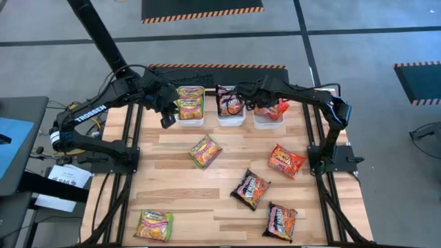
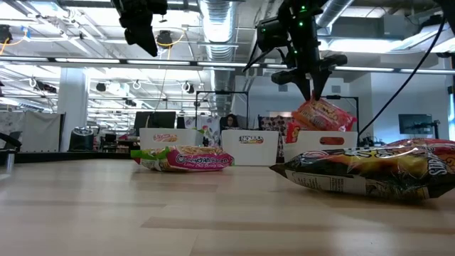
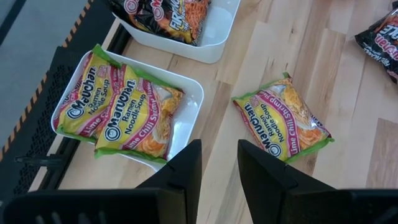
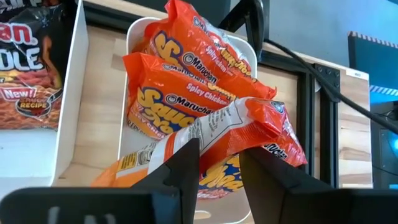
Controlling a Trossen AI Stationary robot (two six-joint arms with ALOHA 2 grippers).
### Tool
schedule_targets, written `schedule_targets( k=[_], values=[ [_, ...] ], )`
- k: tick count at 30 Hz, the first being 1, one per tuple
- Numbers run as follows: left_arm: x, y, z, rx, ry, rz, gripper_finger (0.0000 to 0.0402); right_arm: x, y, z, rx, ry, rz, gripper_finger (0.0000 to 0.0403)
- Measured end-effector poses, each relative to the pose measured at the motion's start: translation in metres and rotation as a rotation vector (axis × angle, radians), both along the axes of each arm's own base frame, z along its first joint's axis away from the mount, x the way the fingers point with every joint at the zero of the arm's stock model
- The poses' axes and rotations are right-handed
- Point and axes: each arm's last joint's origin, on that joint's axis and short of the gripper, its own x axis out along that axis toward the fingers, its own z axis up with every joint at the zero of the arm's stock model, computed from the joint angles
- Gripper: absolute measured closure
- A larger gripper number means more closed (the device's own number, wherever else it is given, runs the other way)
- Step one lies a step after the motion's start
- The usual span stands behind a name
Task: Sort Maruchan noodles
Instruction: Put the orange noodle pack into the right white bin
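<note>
The right gripper hangs over the right-hand white bin, its two dark fingers pinching the crinkly edge of a red-orange packet that tilts over the bin's near rim. Beneath the fingers, two more glossy red-orange packets lie stacked in the same smooth plastic bin. Just beside it, the middle bin holds dark brown-black packets.

The left gripper hovers above the bare wood beside the left bin, fingers slightly parted and holding nothing. Two flat green-yellow packets lie overlapping in that bin, and another green-yellow packet rests loose on the planks just ahead of the fingers.

Farther from both grippers, on the pale wooden table, lie a red-orange packet, two dark packets, and a green-yellow one near the corner.
</note>
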Motion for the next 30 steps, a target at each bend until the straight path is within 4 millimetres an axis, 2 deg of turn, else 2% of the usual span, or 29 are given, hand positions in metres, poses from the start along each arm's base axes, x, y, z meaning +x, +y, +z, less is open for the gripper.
schedule_targets(
  k=[6, 11, 25, 30],
  values=[
    [0.0, 0.0, 0.0, 0.0, 0.001, 0.0, 0.0311, 0.0, 0.0, 0.0, 0.023, 0.028, 0.056, 0.0263],
    [0.0, 0.0, 0.0, 0.0, 0.0, 0.0, 0.0311, 0.003, 0.002, -0.002, 0.108, -0.002, 0.101, 0.0263],
    [-0.001, 0.0, 0.0, -0.008, 0.005, 0.006, 0.0311, 0.006, 0.009, -0.002, 0.175, -0.061, 0.084, 0.0264],
    [-0.001, 0.0, 0.0, -0.008, 0.005, 0.006, 0.0311, 0.011, 0.01, 0.004, 0.21, -0.162, 0.096, 0.0264]
  ],
)
